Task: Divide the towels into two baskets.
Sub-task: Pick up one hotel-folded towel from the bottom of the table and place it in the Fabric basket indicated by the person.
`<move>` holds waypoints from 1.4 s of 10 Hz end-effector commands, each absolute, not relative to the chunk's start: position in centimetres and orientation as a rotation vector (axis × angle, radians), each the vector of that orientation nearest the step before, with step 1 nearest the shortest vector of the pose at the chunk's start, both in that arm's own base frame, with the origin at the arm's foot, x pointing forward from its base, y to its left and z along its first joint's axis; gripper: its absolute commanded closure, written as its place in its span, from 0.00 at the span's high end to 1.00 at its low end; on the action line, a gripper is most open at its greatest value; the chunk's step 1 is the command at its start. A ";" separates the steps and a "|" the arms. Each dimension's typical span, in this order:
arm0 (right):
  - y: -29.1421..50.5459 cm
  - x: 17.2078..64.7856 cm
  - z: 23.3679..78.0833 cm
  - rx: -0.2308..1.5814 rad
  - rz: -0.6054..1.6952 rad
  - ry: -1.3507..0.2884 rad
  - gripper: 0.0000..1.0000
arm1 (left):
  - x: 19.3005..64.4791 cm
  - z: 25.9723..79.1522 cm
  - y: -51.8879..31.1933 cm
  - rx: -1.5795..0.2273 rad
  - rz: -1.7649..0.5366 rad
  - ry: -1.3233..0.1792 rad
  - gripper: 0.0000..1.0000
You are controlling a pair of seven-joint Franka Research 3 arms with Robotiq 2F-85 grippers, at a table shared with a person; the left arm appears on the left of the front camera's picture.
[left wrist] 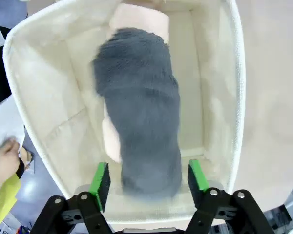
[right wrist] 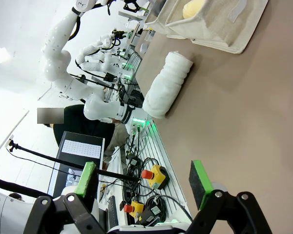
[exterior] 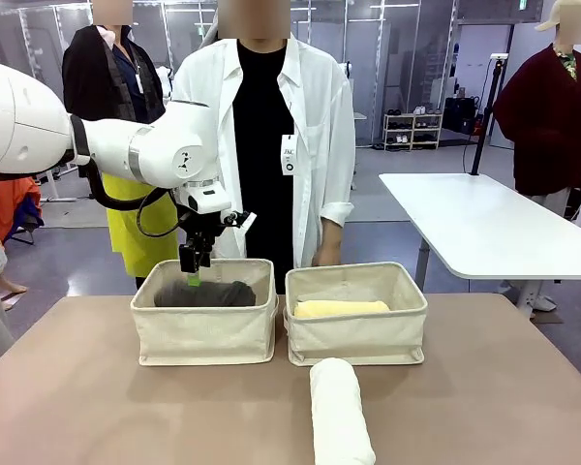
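Three in, one to go.
Left gripper (left wrist: pixel 149 178), jaws spread, hangs over grey towel (left wrist: pixel 141 107) atop pink towel (left wrist: pixel 139 19) in the basket (left wrist: pixel 224 97) below; white towel (right wrist: pixel 168 83) lies ahead of the spread right gripper (right wrist: pixel 144 180).

White arm (exterior: pixel 126 145), black left gripper (left wrist: pixel 149 175)

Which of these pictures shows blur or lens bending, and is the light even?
Left wrist view: the dark grey towel looks smeared at its near end, and the basket bows from the wide lens. Right wrist view: rolled sideways, the white towel is sharp. Front view: sharp, evenly lit.
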State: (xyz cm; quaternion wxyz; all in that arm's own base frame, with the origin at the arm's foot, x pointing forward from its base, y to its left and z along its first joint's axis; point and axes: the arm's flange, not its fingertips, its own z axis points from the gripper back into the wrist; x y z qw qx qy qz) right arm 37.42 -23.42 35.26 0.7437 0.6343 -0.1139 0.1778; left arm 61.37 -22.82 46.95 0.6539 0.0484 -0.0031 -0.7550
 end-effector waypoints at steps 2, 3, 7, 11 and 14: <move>-23.1 37.1 35.5 1.379 0.379 -0.249 0.95 | 60.1 48.3 -22.7 0.133 -1.670 0.006 1.00; -23.1 37.1 35.5 1.379 0.379 -0.249 0.95 | 59.0 48.3 -22.5 0.123 -1.679 -0.005 1.00; -23.1 37.1 35.5 1.379 0.379 -0.249 0.95 | 61.0 47.8 -23.1 0.115 -1.696 -0.017 1.00; -23.1 37.1 35.5 1.379 0.379 -0.249 0.95 | 61.0 47.8 -23.1 0.115 -1.696 -0.017 1.00; -23.1 37.1 35.5 1.379 0.379 -0.249 0.95 | 61.0 47.8 -23.1 0.115 -1.696 -0.017 1.00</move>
